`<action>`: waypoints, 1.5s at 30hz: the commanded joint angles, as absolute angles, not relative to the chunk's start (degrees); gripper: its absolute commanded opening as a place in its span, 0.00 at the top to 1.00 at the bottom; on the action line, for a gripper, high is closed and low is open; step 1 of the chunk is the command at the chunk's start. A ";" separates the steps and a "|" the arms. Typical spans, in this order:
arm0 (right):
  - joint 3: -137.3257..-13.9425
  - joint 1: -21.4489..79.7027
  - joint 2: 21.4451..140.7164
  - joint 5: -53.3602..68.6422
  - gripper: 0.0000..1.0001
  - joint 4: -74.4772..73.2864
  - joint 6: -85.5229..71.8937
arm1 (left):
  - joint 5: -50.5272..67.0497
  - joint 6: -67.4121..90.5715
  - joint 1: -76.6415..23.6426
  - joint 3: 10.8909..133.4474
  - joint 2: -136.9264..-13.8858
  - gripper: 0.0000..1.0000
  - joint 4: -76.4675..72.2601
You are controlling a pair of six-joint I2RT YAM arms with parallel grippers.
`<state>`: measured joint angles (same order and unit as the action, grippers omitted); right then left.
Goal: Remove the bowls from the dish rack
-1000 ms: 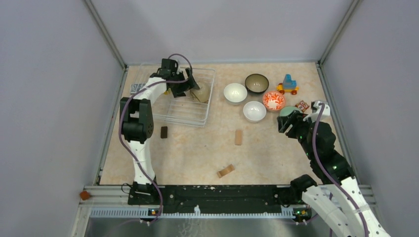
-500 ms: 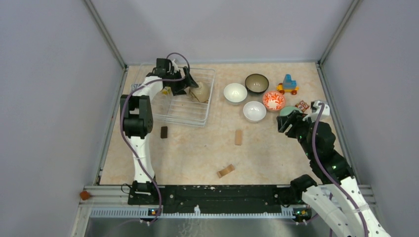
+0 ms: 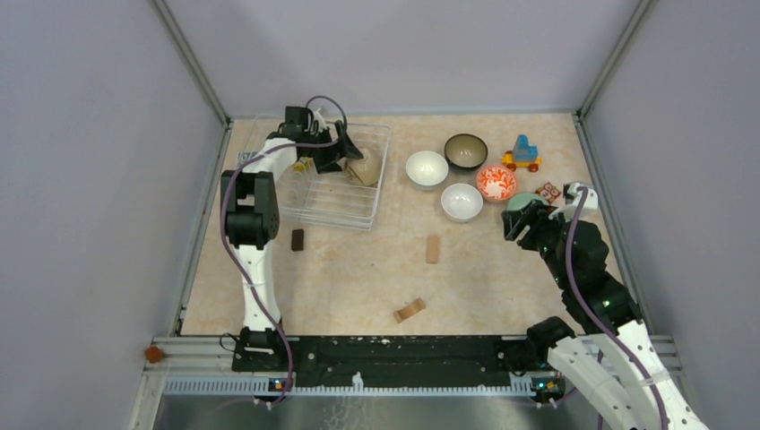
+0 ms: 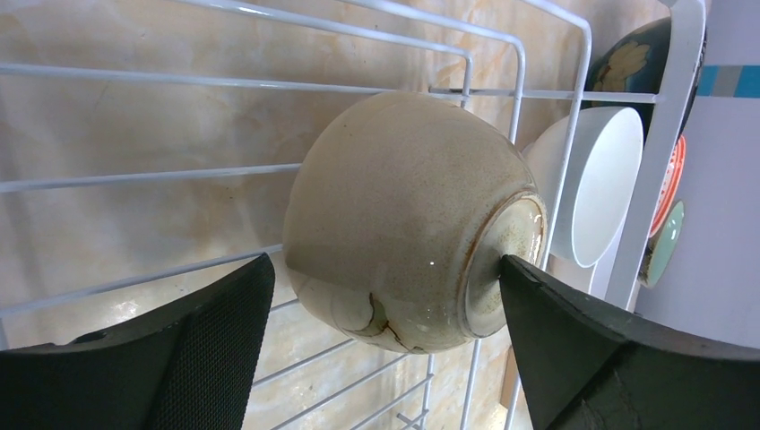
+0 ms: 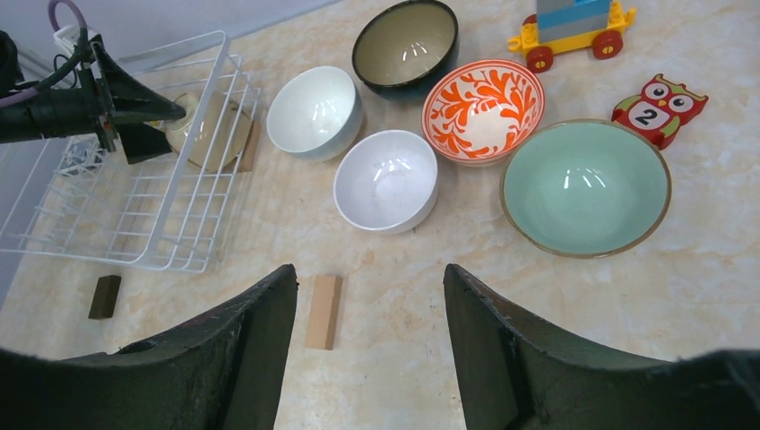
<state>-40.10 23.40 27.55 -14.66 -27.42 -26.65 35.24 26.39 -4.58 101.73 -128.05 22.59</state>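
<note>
Tan bowl (tipped sideways) sits between the left tool's spread jaws

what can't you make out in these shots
- Tan bowl inside: left wrist shows only its outside; overhead, the left claw covers it.
- Small yellow item in the dish rack: overhead, too small, arm overlaps it.
- Pale-green bowl: overhead, mostly behind the right claw.

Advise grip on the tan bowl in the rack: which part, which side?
The tan bowl lies tipped on its side by the dish rack wall, rim hidden in the wrist view. Likely best: from above with the open left gripper, one finger on the flat foot ring, the other on the rounded wall opposite; the curve may slip.
</note>
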 commanded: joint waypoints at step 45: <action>-39.47 23.38 26.98 -14.16 0.39 -24.62 -25.75 | 37.45 28.46 -4.22 100.33 -114.64 0.44 21.35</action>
<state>-39.72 23.40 27.49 -14.66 -26.20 -26.04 36.51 29.56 -4.16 98.26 -121.58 22.74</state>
